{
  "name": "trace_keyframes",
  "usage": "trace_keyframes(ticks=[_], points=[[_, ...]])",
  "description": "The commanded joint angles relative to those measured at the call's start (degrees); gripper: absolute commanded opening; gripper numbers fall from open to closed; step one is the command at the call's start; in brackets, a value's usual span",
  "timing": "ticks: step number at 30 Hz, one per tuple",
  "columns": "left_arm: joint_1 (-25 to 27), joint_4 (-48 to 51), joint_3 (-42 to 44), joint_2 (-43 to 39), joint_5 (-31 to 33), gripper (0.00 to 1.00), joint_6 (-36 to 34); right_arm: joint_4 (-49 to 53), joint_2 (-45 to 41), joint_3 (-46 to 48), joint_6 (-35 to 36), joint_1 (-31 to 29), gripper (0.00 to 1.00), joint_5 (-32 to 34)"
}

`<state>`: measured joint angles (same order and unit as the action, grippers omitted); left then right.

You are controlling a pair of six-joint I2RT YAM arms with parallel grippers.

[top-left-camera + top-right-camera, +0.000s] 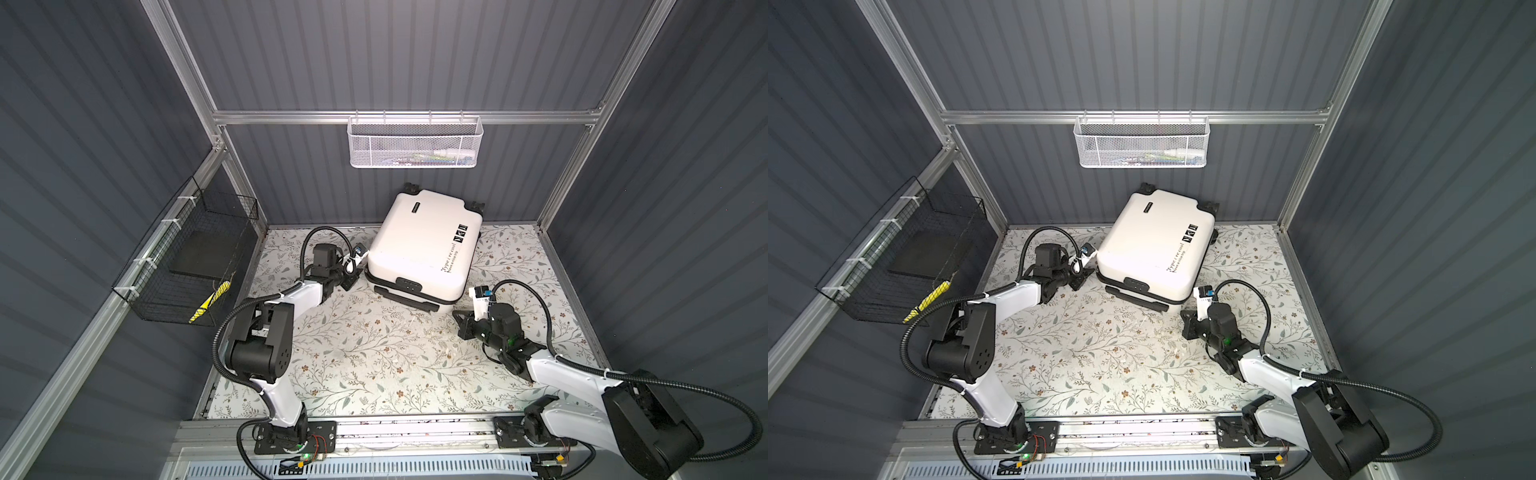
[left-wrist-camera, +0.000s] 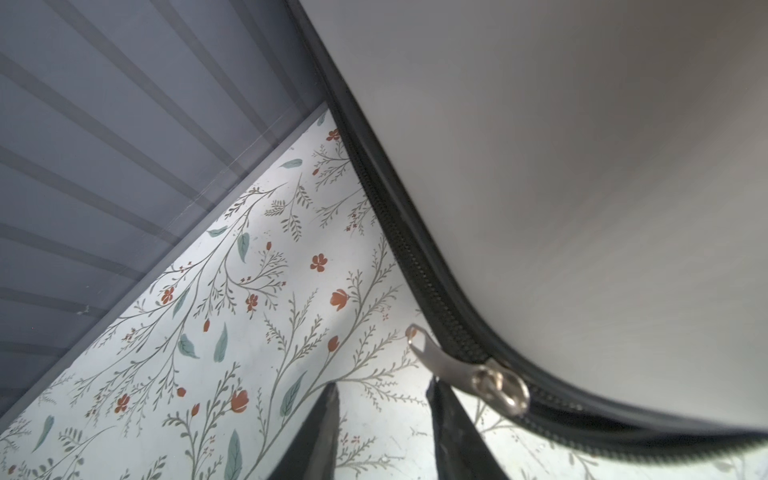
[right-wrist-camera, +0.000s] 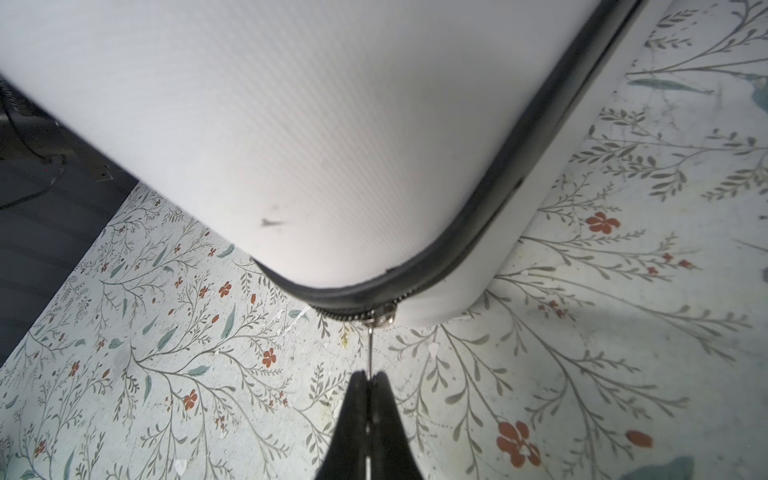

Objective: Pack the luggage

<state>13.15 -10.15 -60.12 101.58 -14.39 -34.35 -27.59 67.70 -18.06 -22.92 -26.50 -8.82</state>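
luggage (image 1: pixel 419 245) | shell script: "Type … cool", "have a nice trip" | rest illegible

Luggage (image 1: pixel 415 245) rear-ctr on table (image 1: pixel 374 365); left tool (image 1: pixel 354 274) at its left side, right tool (image 1: pixel 457 313) at zip pull (image 3: pixel 370 345), front-right corner.

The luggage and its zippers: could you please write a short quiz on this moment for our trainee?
1. True or false: the right hand is shut on a zipper pull of the luggage.
2. Pick one. The left hand is: A) open, close by a second zipper pull but not clamped on it; B) shut on the carry handle; C) resting on a spinner wheel.
3. Short answer: in both top views, which basket hangs from the back rail?

Key: 1 true; 2 A; 3 the white mesh basket.
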Motion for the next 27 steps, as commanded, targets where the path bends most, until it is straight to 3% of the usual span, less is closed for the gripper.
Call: trace_keyframes(ticks=[1, 14, 27], points=[[1.3, 4.5, 0.5, 3.1, -0.5, 0.39, -4.6, 1.6, -0.8, 0.1, 1.1, -0.7, 0.00, -4.2], [1.7, 4.1, -0.4, 3.9, -3.7, 0.36, -5.2, 1.4, -0.4, 0.0, 1.1, -0.6, 0.00, -4.1], [5.2, 2.6, -1.3, 1.9, -6.1, 0.38, -1.0, 1.5, -1.5, 0.3, 1.1, -1.7, 0.00, -6.4]])
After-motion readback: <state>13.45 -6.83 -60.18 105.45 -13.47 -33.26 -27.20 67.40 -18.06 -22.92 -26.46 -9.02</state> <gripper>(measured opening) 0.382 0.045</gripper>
